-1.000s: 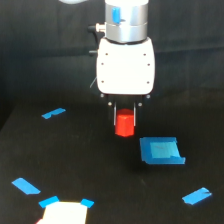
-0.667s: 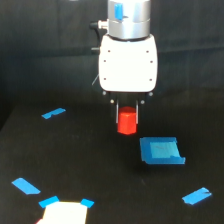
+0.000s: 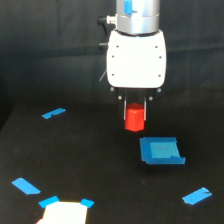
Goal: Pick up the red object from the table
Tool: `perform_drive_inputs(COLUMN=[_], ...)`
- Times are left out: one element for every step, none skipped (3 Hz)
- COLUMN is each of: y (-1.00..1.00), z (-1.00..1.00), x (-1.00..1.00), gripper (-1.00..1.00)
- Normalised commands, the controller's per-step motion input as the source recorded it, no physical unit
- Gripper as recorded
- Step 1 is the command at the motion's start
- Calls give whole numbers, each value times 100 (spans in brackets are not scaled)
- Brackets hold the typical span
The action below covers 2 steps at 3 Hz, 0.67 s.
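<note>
- The red object (image 3: 134, 118) sits between the fingers of the pincer (image 3: 134, 120), which looks closed on it, just above the black counter (image 3: 90, 165).
- It could slip out if the grip is shallow; only the upper part seems pinched.
- The arm hangs straight down, white wrist housing vertical, near the blue square patch (image 3: 160, 150).

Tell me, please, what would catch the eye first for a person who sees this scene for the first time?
First is the bright red block, held between the fingers of the end effector under the big white arm housing at the centre. Next is the blue square patch, lying on the black table just below and to the exterior view's right.
</note>
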Motion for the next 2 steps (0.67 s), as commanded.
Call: perform_drive_inputs(y=[11,55], z=[40,65], x=[5,5], gripper=[-98,-31])
